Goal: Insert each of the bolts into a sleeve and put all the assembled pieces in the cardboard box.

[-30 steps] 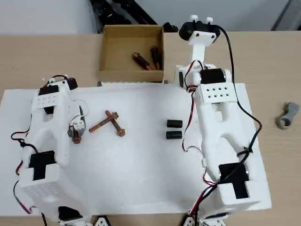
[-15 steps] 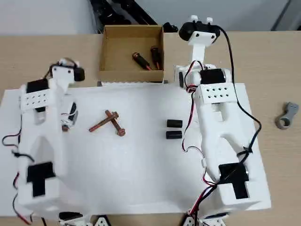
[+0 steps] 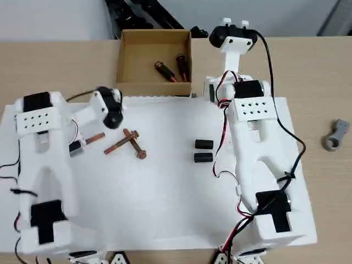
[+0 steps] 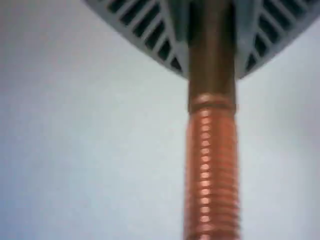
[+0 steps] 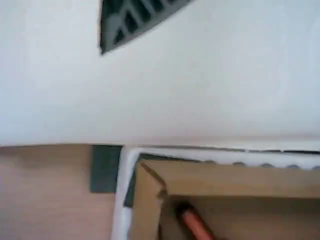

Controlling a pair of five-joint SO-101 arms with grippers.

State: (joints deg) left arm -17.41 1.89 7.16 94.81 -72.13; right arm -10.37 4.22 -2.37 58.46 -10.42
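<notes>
Clamping a copper bolt [image 4: 212, 150] tight in the left gripper [image 3: 81, 144], threaded end sticking out, at the left of the frame above the white foam sheet [image 3: 165, 198]. Just right of it, two more bolts [image 3: 127, 142] lying crossed on the sheet. Further right, near the centre, two black sleeves [image 3: 204, 144] side by side, apart from the bolts. At upper centre, the cardboard box [image 3: 119, 60] on the desk [image 3: 308, 66], with two assembled pieces [image 3: 165, 71] inside. Beside the box's lower right corner, the right gripper [image 3: 213, 91]; cannot tell how far open.
</notes>
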